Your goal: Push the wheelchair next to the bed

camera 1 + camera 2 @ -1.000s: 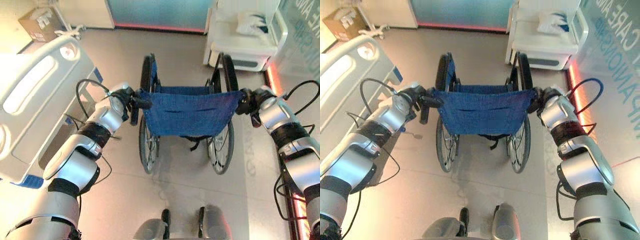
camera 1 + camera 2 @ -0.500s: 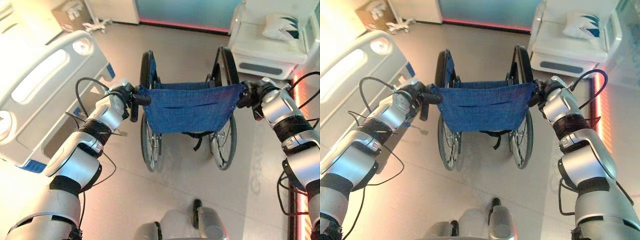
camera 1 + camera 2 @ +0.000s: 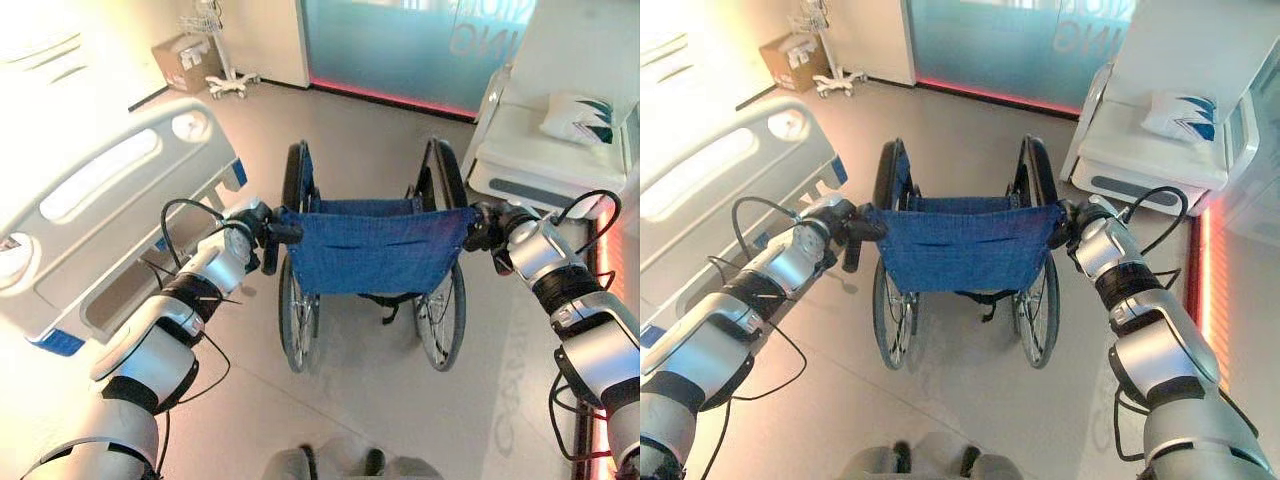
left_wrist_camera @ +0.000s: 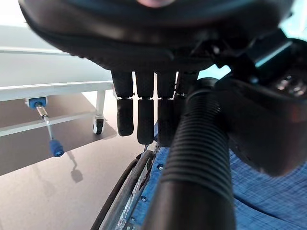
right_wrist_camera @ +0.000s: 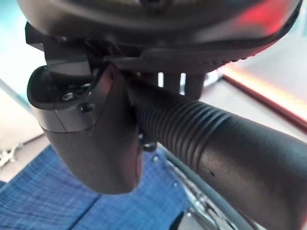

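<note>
Wheelchair [image 3: 372, 245] with blue fabric back stands on the floor [image 3: 350, 400], just right of the bed [image 3: 95, 215] footboard, a gap between them. Left hand [image 3: 255, 222] wraps the left ribbed push handle [image 4: 196, 163]; right hand [image 3: 482, 226] grips the right push handle [image 5: 216, 139]. White armchair [image 3: 545, 150] with a pillow [image 3: 578, 117] sits beyond the wheelchair's right side. Cardboard box [image 3: 185, 62] far past the bed.

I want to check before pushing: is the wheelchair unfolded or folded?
Unfolded. The wheelchair's blue backrest cloth is stretched flat between its two wheels, which stand well apart.
</note>
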Motion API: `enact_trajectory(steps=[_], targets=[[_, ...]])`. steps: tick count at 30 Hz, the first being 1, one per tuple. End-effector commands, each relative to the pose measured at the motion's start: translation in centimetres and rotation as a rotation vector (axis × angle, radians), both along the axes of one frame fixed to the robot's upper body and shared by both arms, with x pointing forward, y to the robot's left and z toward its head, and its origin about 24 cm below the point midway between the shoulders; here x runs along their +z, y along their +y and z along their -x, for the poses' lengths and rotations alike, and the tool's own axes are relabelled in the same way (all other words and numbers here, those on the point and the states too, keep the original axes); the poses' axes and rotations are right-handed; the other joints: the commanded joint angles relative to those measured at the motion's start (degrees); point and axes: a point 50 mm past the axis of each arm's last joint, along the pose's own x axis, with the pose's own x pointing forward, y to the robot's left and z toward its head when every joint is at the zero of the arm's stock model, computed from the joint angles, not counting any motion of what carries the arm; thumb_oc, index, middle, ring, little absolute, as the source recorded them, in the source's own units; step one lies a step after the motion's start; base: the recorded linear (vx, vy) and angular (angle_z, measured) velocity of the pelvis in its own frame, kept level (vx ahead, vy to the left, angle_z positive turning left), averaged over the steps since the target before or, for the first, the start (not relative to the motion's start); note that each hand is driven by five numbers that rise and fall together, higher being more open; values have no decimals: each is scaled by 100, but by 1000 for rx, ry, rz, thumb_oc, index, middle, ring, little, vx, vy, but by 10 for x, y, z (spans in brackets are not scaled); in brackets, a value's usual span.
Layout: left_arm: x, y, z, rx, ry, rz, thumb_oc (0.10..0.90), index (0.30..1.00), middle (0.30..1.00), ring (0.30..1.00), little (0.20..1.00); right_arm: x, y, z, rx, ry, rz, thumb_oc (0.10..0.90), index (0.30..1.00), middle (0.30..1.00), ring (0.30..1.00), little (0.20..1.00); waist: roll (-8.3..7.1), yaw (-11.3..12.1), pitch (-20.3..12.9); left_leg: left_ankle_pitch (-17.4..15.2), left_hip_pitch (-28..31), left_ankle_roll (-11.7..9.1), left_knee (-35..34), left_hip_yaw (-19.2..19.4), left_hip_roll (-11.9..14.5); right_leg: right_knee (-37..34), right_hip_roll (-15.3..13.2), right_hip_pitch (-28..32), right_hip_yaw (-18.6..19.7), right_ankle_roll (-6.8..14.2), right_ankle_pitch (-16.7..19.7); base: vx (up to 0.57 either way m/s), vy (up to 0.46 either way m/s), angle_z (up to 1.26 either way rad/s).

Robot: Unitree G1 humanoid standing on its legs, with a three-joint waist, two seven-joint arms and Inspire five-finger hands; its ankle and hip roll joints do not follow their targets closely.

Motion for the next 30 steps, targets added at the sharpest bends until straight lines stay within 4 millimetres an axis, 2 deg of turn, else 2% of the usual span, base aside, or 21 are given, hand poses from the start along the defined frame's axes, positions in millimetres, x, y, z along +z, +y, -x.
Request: enact_trajectory(steps=[1, 4, 5, 7, 8, 9, 10, 11, 13, 16, 19, 21, 22, 24, 25, 26, 27, 29, 30], targets=[[19, 30, 3, 17, -99, 39, 400, 300, 300, 300, 300, -15, 13, 6, 139, 44, -4, 400, 300, 300, 300, 300, 291, 446, 552, 1457, -311, 128, -767, -55, 186, 330, 88, 333, 345, 259, 27, 463, 161, -76], [14, 44, 11, 44, -73, 35, 400, 300, 300, 300, 300, -11, 10, 8, 166, 51, 4, 400, 300, 300, 300, 300, 374, 500, 512, 1461, -333, 183, -925, 0, 405, 574, 96, 441, 489, 225, -298, 495, 260, -90], [14, 49, 12, 53, -71, 37, 400, 300, 300, 300, 300, -8, 8, 7, 178, 55, 5, 400, 300, 300, 300, 300, 437, 494, 496, 1399, -370, 218, -683, 27, 507, 791, 82, 422, 520, 184, -495, 472, 315, -72], [15, 52, 11, 52, -61, 39, 400, 300, 300, 300, 300, -13, 4, 9, 170, 65, -3, 400, 300, 300, 300, 300, 399, 485, 466, 1024, -580, 377, 64, 104, 499, 1144, -36, 347, 458, 140, -730, 373, 224, -43], [15, 52, 11, 52, -61, 38, 400, 300, 300, 300, 300, -13, 4, 9, 170, 65, -3, 400, 300, 300, 300, 300, 397, 483, 461, 1008, -599, 378, 90, 101, 498, 1155, -38, 338, 455, 141, -740, 463, 195, -12], [12, 51, 12, 37, -29, 17, 400, 300, 300, 300, 300, -25, 2, 14, 165, 94, -31, 400, 300, 300, 300, 300, 318, 536, 476, 866, -861, 358, 887, 75, 469, 1374, -202, 454, 386, 195, -807, 528, 232, -2], [10, 52, 14, 40, -19, 4, 400, 300, 300, 300, 300, -32, 0, 17, 162, 96, -35, 400, 300, 300, 300, 300, 284, 546, 456, 635, -719, 473, 909, 88, 405, 1541, -322, 455, 338, 302, -822, 668, 315, 1], [8, 54, 14, 49, -8, -9, 400, 300, 300, 300, 300, -38, 2, 19, 170, 100, -48, 400, 300, 300, 300, 300, 236, 582, 425, 498, -573, 568, 841, 56, 281, 1679, -431, 465, 292, 432, -753, 448, 263, 0], [12, 58, 14, 62, -6, -40, 400, 300, 300, 300, 300, -43, 9, 19, 180, 85, -51, 400, 300, 300, 300, 300, 137, 683, 367, 420, -412, 685, 711, 96, 77, 1893, -654, 576, 164, 654, -371, 343, 241, -20], [14, 63, 16, 82, -11, -61, 400, 300, 300, 300, 300, -45, 13, 19, 196, 62, -50, 400, 300, 300, 300, 300, 64, 832, 213, 378, -249, 856, 407, 205, -209, 2155, -811, 726, 56, 714, 170, 334, 244, -31], [11, 64, 18, 88, -5, -67, 400, 300, 300, 300, 300, -48, 13, 21, 202, 66, -36, 400, 300, 300, 300, 300, 58, 811, 80, 281, 19, 976, 219, 114, -407, 2470, -767, 392, 141, 695, 506, 349, 159, -35], [8, 64, 18, 85, -3, -68, 400, 300, 300, 300, 300, -51, 12, 21, 202, 71, -33, 400, 300, 300, 300, 300, 44, 759, 68, 232, 99, 1000, 223, 61, -475, 2290, -685, 242, 155, 655, 429, 373, 50, 1], [4, 63, 19, 82, -3, -70, 400, 300, 300, 300, 300, -51, 11, 22, 198, 73, -32, 400, 300, 300, 300, 300, 34, 680, 92, 175, 245, 971, 258, -5, -526, 1786, -636, -3, 125, 593, 302, 274, -28, 9], [2, 62, 20, 82, -7, -71, 400, 300, 300, 300, 300, -49, 11, 20, 200, 70, -33, 400, 300, 300, 300, 300, 96, 589, 135, 145, 431, 917, 220, -79, -481, 1437, -628, -398, 119, 561, 398, 392, -97, -14], [3, 62, 20, 83, -20, -75, 400, 300, 300, 300, 300, -43, 14, 17, 207, 60, -35, 400, 300, 300, 300, 300, 103, 415, 257, 12, 777, 892, 140, -196, -508, 1051, -735, -962, 176, 616, 841, 487, -178, -29], [5, 64, 20, 84, -32, -76, 400, 300, 300, 300, 300, -39, 16, 15, 212, 53, -36, 400, 300, 300, 300, 300, 96, 309, 335, -94, 940, 905, 84, -269, -551, 924, -784, -1274, 257, 673, 1115, 564, -237, -8], [10, 65, 19, 77, -48, -78, 400, 300, 300, 300, 300, -34, 16, 14, 213, 45, -36, 400, 300, 300, 300, 300, 22, 172, 427, -279, 1137, 938, 49, -363, -664, 597, -888, -1708, 373, 773, 1540, 453, -180, 31], [16, 67, 18, 74, -64, -79, 400, 300, 300, 300, 300, -29, 17, 13, 219, 45, -39, 400, 300, 300, 300, 300, 31, 79, 485, -422, 1237, 975, 60, -451, -689, 393, -894, -1843, 403, 842, 1707, 453, -188, 66], [24, 67, 15, 69, -78, -75, 400, 300, 300, 300, 300, -21, 18, 10, 219, 34, -40, 400, 300, 300, 300, 300, 8, -37, 564, -591, 1334, 1024, 147, -578, -737, 8, -845, -2066, 425, 880, 1762, 414, -194, 69]])
